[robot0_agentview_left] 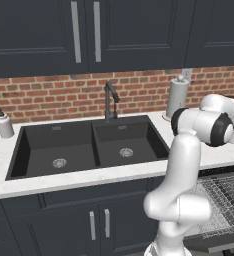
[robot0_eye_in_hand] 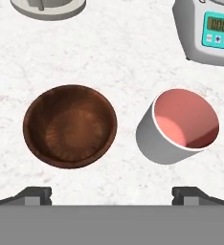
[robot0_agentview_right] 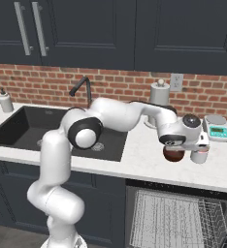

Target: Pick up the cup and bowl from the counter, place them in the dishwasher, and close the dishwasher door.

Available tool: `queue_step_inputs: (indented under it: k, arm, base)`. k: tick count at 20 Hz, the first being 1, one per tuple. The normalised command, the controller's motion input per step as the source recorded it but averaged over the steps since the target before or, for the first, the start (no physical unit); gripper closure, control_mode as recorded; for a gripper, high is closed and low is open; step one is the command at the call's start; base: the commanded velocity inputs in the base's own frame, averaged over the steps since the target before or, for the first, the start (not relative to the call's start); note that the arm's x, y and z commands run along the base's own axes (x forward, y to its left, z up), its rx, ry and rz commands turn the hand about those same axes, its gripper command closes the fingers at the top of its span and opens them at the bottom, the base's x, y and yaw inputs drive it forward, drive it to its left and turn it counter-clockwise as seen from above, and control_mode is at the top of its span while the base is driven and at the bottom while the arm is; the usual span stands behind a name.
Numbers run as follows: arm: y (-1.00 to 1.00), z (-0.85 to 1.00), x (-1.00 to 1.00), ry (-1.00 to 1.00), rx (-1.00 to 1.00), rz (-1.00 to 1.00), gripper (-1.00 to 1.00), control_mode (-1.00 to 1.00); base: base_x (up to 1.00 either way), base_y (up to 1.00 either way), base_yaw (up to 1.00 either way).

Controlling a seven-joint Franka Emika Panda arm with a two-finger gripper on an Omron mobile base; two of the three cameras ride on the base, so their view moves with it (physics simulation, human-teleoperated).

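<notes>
Nearest the hand camera, the gripper shows its two dark fingertips spread wide apart with nothing between them, hanging above the counter. Just ahead of the left fingertip sits the bowl, dark reddish-brown and upright, its hollow facing the camera. Just ahead of the right fingertip stands the cup, whitish outside and salmon-red inside, also upright. Bowl and cup sit side by side, near each other but apart, with a strip of bare stone between them that lines up with the gap between the jaws. Beyond the cup lies a white-and-teal kitchen scale, and beyond the bowl the round base of the paper-towel holder; both are clear of the two dishes. In the right base view the hand hovers over the bowl and the cup, partly hiding them. Below the counter edge, the dishwasher stands open with its grey wire rack pulled out. The black sink lies well off to the arm's left.
</notes>
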Motion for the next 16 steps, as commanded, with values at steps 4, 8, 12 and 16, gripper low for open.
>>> queue_step_inputs:
  k: [4, 8, 12, 16]
  arm:
    - [-0.01, -0.06, 0.18, 0.0, 0.0, 0.0, -1.0, -1.0]
    - [0.0, -0.1, 0.1, 0.0, 0.0, 0.0, -1.0, -1.0]
    - [0.0, -0.18, 0.12, 0.0, 0.0, 0.0, -1.0, -1.0]
    - [-0.01, -0.05, 0.19, 0.01, 0.0, 0.0, -1.0, -1.0]
  base:
    - [0.0, 0.0, 0.0]
    - [0.0, 0.0, 0.0]
    - [0.0, 0.0, 0.0]
    - [0.0, 0.0, 0.0]
